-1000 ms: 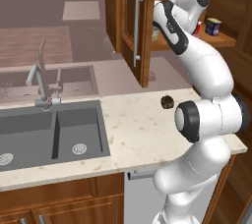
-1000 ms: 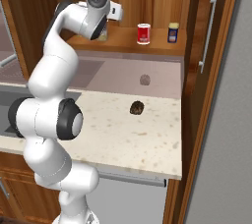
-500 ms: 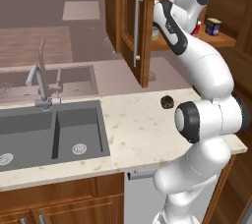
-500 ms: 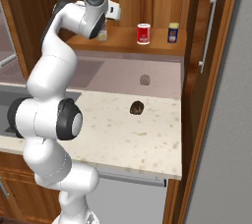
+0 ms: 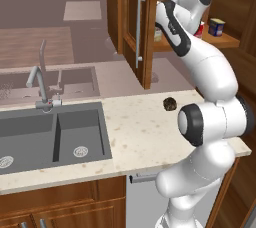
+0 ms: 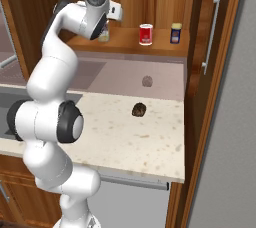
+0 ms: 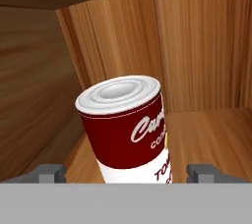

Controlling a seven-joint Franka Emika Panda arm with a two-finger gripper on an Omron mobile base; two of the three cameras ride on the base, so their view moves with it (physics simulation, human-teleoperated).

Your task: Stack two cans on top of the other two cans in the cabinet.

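Note:
A red can (image 7: 129, 132) with a white band and pale lid stands upright right in front of my gripper (image 7: 128, 173), in the cabinet's left back corner. My fingertips (image 7: 51, 173) are spread wide on either side of it and do not touch it. Its base is hidden below the view's edge. My hand is at the left end of the cabinet shelf (image 6: 150, 47), above the red can (image 6: 103, 35), which the arm partly hides. A second red can (image 6: 145, 34) and the dark-blue can (image 6: 175, 33) stand further right on the shelf.
The open cabinet door (image 5: 145, 22) with its long silver handle (image 5: 138, 27) hangs just left of my arm. A small dark round thing (image 6: 139, 110) lies on the speckled counter (image 6: 125, 142). The sink (image 5: 50, 137) and tap (image 5: 42, 84) are to the left.
The jaws have opened and let go of the red can. The arm has barely moved, and the other cans stand where they were.

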